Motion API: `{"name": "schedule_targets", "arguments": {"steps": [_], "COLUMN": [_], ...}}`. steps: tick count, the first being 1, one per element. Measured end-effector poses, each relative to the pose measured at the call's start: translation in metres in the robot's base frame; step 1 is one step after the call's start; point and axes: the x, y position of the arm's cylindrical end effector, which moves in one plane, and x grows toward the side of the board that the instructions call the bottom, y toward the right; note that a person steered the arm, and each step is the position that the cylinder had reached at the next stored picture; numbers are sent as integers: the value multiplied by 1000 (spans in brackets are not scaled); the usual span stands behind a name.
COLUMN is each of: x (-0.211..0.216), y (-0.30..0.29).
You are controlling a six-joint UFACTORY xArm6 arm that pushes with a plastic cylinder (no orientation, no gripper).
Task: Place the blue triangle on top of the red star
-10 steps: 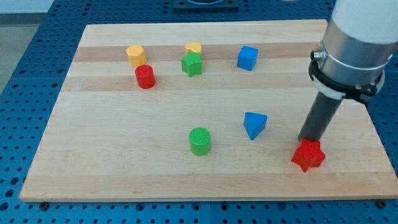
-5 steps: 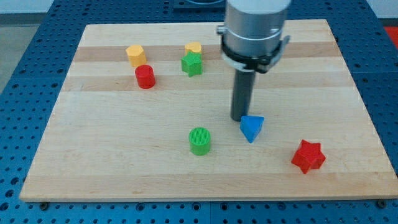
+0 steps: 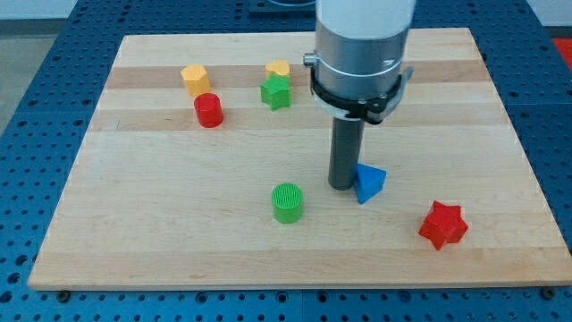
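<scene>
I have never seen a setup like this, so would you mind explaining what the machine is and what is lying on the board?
It is a robot arm ending in a dark rod; my tip slides across the wooden board and pushes blocks. Nothing is held. One camera looks down at an angle. My tip sits against the left side of the blue triangle; the red star lies toward the view's bottom right. Elsewhere: a green cylinder, red cylinder, green star and two yellow blocks.
</scene>
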Motion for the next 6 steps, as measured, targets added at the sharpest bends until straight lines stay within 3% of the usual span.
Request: {"name": "schedule_targets", "arguments": {"steps": [4, 6], "x": [-1, 23], "y": [65, 83]}}
